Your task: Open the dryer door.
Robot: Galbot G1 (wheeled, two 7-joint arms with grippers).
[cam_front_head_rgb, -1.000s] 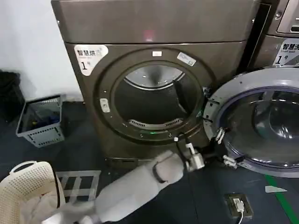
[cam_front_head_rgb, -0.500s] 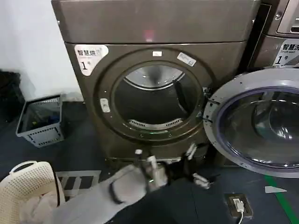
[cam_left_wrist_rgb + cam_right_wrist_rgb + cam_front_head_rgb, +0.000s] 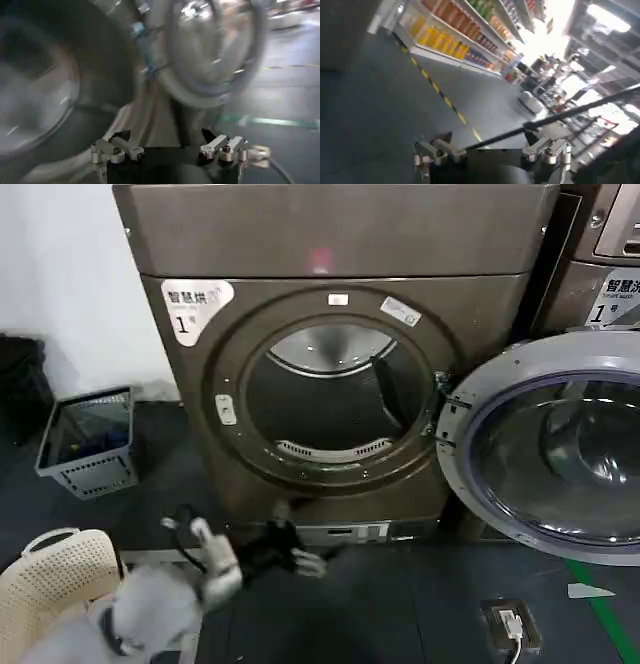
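low before the dryer door (image 3: 545, 449), swung wide, left pincer (image 3: 290, 556) hangs released, arm bent.

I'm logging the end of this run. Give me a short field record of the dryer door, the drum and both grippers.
door state: dryer door swung fully open to the machine's right, grey inner face showing
drum: opening uncovered
left gripper: open, empty, low before the dryer base, apart from the door
right gripper: open, empty, facing shop shelves

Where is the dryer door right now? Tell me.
In the head view the dryer door stands swung wide open on the right of the drum opening, hinged at its right edge, in front of the second machine.
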